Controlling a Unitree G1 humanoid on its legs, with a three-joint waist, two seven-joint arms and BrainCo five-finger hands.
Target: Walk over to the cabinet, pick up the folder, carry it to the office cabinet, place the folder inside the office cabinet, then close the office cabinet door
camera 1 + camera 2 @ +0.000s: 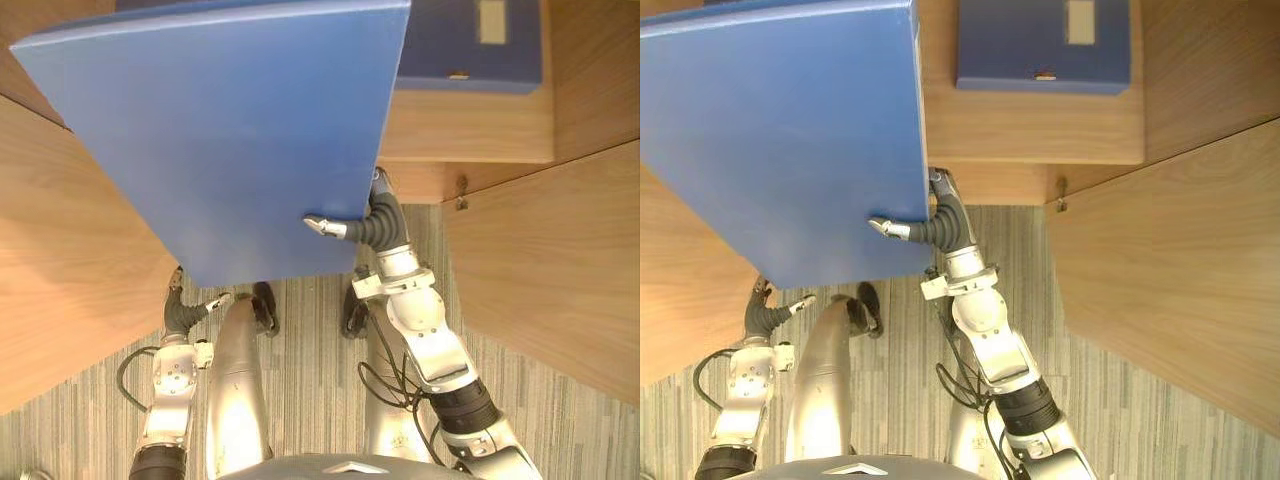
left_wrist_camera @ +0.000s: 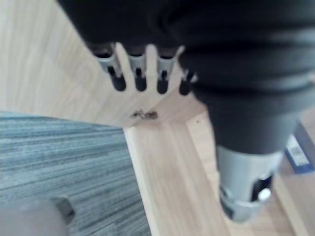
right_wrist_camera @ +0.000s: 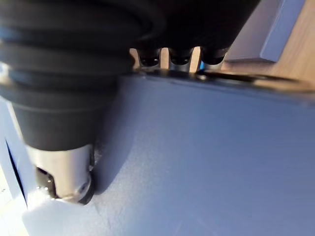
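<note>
Office cabinet (image 1: 470,130): it stands open in front of me, its wooden shelf ahead and the right door (image 1: 550,270) swung out beside it.
Folder (image 1: 230,130): large and blue, it is held in the air between me and the shelf, tilted with its broad face toward my head camera.
Second folder (image 1: 470,45): darker blue, it lies on the shelf's right part.
Right hand (image 1: 378,225): it is clamped on the folder's near right corner, thumb on the face.
Left hand (image 1: 185,310): it is low at my left with straight fingers, holding nothing.
Key relation: the folder reaches up and left from my right hand, and the shelf lies beyond its far edge. My left hand is right beside the folder's near left corner.
Hidden: the folder covers the shelf's left part, so I cannot judge the free room there.
</note>
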